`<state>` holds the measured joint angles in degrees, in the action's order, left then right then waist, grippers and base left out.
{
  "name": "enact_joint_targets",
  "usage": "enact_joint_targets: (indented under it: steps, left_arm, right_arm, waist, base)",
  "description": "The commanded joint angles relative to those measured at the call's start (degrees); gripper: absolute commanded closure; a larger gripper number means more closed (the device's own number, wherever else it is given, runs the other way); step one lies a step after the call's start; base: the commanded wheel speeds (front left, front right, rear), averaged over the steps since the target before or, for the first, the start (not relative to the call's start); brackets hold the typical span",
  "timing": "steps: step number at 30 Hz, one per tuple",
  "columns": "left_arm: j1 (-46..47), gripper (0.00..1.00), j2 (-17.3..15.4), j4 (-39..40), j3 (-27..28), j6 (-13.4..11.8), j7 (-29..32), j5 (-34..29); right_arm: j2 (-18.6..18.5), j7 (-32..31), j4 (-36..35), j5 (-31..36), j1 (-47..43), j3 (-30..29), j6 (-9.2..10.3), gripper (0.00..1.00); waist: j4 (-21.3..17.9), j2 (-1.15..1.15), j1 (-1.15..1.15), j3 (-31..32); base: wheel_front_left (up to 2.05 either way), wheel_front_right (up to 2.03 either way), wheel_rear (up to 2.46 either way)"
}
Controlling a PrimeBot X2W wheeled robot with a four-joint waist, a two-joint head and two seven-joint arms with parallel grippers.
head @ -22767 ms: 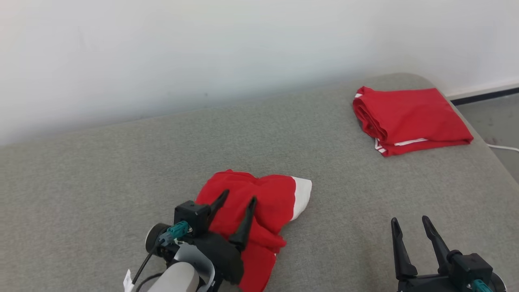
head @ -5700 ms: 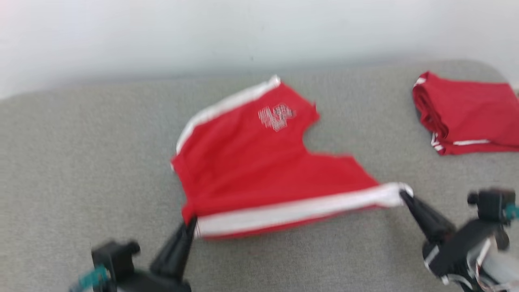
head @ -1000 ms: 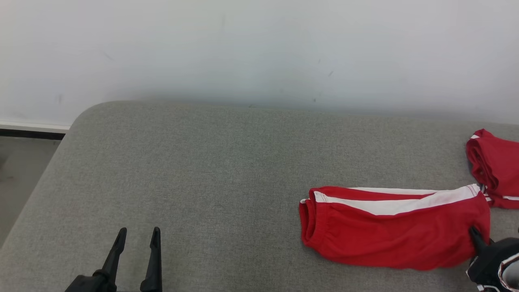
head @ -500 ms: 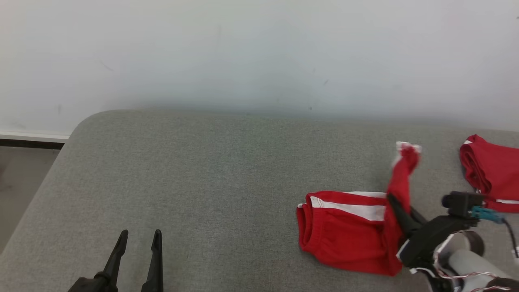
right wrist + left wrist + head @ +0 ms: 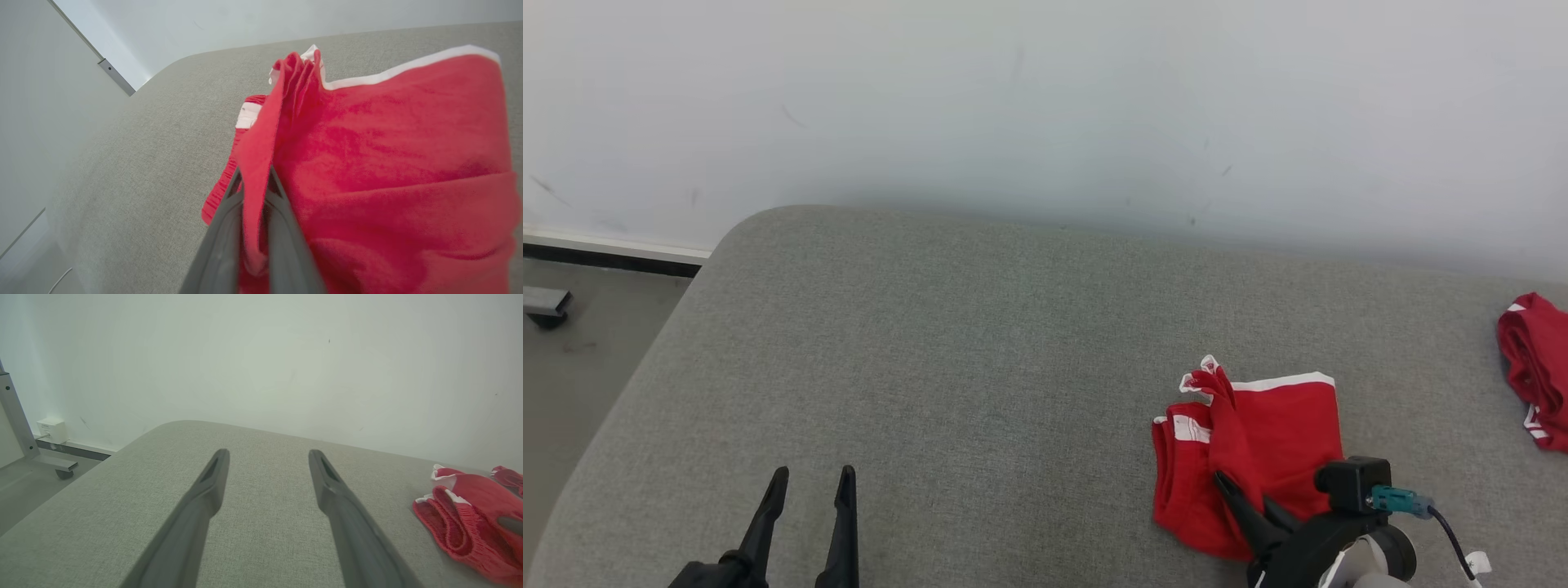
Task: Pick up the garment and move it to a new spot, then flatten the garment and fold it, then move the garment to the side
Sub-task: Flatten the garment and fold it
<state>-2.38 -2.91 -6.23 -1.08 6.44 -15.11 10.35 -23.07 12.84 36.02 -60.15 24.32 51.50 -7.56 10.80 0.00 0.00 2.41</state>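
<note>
Two hands show in my head view. The left hand (image 5: 814, 475) sits low on the left over the bare grey desk (image 5: 972, 367). Its fingers are spread wide with nothing between them, and its wrist camera shows only desk fabric in the gap. The right hand (image 5: 1241, 494) is at the lower right, its fingers pinched together on a fold of the shorts (image 5: 1282, 433). On the right wrist camera I see red cloth squeezed between the two fingers (image 5: 229, 228) and running up from them as a raised ridge. The ridge ends in a bunched corner edged in white.

The shorts are red with white trim and lie on the desk right of the middle, toward the near side, well apart from the left hand. One layer is doubled over another, with a white band along the far edge. The gathered waistband pokes out at the left end, clearest from the left wrist.

A second red pile (image 5: 1535, 367), also trimmed in white, lies at the far right edge of the head view, apart from the shorts. A pale wall (image 5: 1045, 106) stands behind the desk. Past the rounded left corner I see floor (image 5: 580, 343) and a dark caster (image 5: 546, 304).
</note>
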Motion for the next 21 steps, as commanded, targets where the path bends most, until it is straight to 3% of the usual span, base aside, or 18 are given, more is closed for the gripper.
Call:
enact_joint_targets:
  steps: [1,2,3,4,5,11,17,18,19,20,21]
  left_arm:
    - [0.0,0.00,0.0,0.1,0.0,-0.2,0.0,0.3]
    - [-0.1,0.00,0.0,0.1,0.1,-0.2,0.0,0.4]
    - [-0.2,0.00,0.0,0.0,0.2,-0.2,0.0,0.4]
    - [-0.2,0.00,0.0,-0.1,0.4,-0.1,0.0,0.4]
    - [-0.2,0.00,0.0,-0.2,0.6,-0.1,0.0,0.4]
    - [-0.2,0.00,0.0,0.4,0.9,-0.2,0.0,0.0]
    - [0.2,0.00,0.0,0.7,0.4,-0.3,0.0,-0.3]
    - [0.4,0.00,0.0,0.8,0.3,-0.3,0.0,-0.3]
    - [0.5,0.00,0.0,0.8,0.2,-0.2,0.0,-0.4]
    - [0.7,0.00,0.0,0.7,0.1,-0.2,0.0,-0.5]
    - [0.8,0.00,0.0,0.6,0.0,-0.1,0.0,-0.6]
  right_arm:
    - [0.6,0.4,0.3,0.6,-0.8,-0.2,0.12,1.00]
    - [1.0,0.6,0.6,0.6,-1.0,-0.6,0.12,1.00]
    - [1.3,0.8,0.8,0.7,-1.2,-0.8,0.12,0.67]
    - [1.4,0.9,0.8,1.0,-1.4,-0.9,0.12,0.05]
    - [1.1,1.4,0.4,1.2,-1.4,-2.0,0.13,0.00]
    - [-1.8,2.3,-4.1,2.0,-2.0,-10.0,0.13,0.00]
    - [-3.2,2.4,-4.5,7.4,-4.6,-20.3,0.13,0.00]
    - [-3.2,2.4,-3.7,9.0,-4.7,-21.5,0.12,0.58]
    - [-3.0,2.4,-2.9,10.1,-4.9,-22.4,0.12,0.91]
    - [-2.3,2.4,-1.9,10.8,-5.1,-23.3,0.12,1.00]
    - [-1.9,2.4,-0.6,11.8,-5.3,-23.9,0.12,1.00]
  waist:
    - [0.2,0.00,0.00,-0.1]
    - [0.2,0.00,0.00,-0.1]
    - [0.1,0.00,0.00,-0.1]
    - [0.1,0.00,0.00,-0.1]
    - [-0.1,0.00,0.00,0.0]
    - [-1.2,0.00,0.00,-0.1]
    - [-1.3,0.00,0.00,-0.7]
    - [-1.2,0.00,0.00,-0.8]
    - [-1.1,0.00,0.00,-1.0]
    - [-0.9,0.00,0.00,-1.1]
    - [-0.7,0.00,0.00,-1.3]
  base:
    - [0.00,0.00,0.00]
    - [0.00,0.00,0.00]
    - [0.00,0.00,0.00]
    - [0.00,0.00,0.00]
    - [0.00,0.00,0.00]
    - [0.00,0.00,0.00]
    - [0.00,0.00,0.00]
    - [0.00,0.00,0.00]
    - [0.00,0.00,0.00]
    - [0.00,0.00,0.00]
    - [0.00,0.00,0.00]
